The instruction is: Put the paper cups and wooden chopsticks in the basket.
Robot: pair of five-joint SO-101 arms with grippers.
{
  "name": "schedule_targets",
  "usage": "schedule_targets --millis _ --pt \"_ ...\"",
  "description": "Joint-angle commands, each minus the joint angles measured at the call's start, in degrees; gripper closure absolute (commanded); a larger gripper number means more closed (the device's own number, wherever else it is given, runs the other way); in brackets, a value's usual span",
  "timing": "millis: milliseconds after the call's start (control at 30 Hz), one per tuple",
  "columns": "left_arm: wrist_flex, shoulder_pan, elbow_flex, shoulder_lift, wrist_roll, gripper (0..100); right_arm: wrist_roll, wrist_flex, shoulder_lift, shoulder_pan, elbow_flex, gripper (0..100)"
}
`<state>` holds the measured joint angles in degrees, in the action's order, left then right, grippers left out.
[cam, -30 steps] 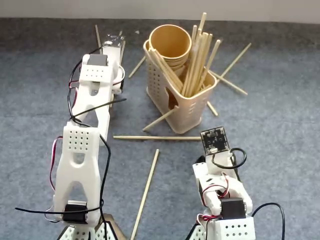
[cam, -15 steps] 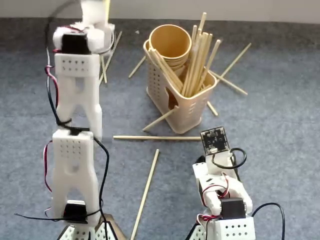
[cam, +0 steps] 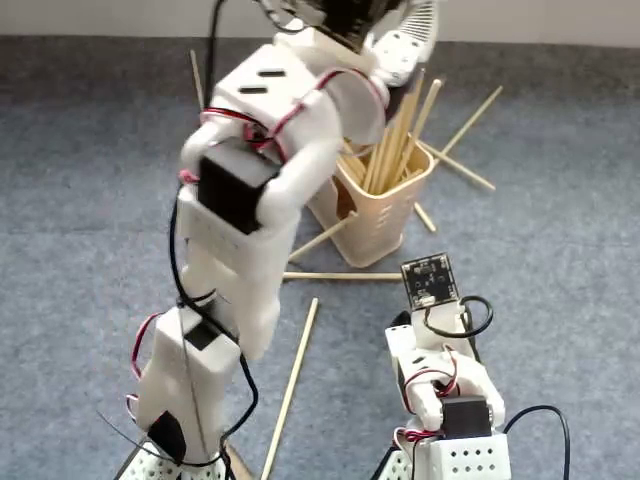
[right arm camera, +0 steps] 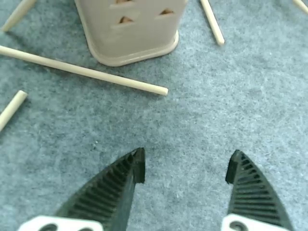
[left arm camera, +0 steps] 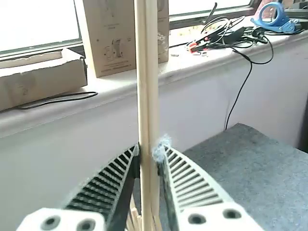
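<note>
Left gripper (left arm camera: 149,150) is clamped tight on what looks like 2 wooden chopsticks (left arm camera: 147,72), which stand upright between its jaws. The left arm (cam: 250,200) is raised right across the basket (cam: 385,215). The basket sits near the far edge of the grey carpet (cam: 80,200) with a bunch of sticks (cam: 400,130) in it. Right gripper (right arm camera: 185,166) hangs wide open over the carpet just in front of the basket, with a loose chopstick (right arm camera: 82,71) lying between them.

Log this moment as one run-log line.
left claw: shut on pale wooden chopsticks, high near beige perforated plastic basket | right claw: open, low over grey carpet | loose wooden chopstick: on carpet
</note>
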<state>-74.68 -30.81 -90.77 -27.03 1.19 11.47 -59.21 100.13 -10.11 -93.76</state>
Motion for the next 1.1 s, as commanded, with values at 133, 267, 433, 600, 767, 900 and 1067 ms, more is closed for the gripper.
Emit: schedule_targets --millis 133,267,433,600,767,900,1067 --pt "-4.1 -2.0 -5.5 -2.8 -1.5 99 0.6 1.0 0.5 -0.4 0.2 72.4" --pt "-12.0 -7.3 -4.7 7.6 -11.3 99 0.6 1.0 0.5 -0.4 0.2 72.4" --pt "-24.2 -8.6 -4.4 21.7 -12.0 99 0.6 1.0 0.5 -0.4 0.2 72.4" --pt "-26.8 3.7 -1.3 29.5 -11.5 99 0.6 1.0 0.5 -0.4 0.2 72.4" --pt "-26.7 7.9 10.9 29.8 -6.0 100 0.6 1.0 0.5 -0.4 0.2 72.4" --pt "-26.6 5.4 19.8 28.1 -3.1 100 0.6 1.0 0.5 -0.4 0.2 72.4" --pt "-26.8 5.3 24.5 29.9 -1.4 100 0.6 1.0 0.5 -0.4 0.2 72.4"
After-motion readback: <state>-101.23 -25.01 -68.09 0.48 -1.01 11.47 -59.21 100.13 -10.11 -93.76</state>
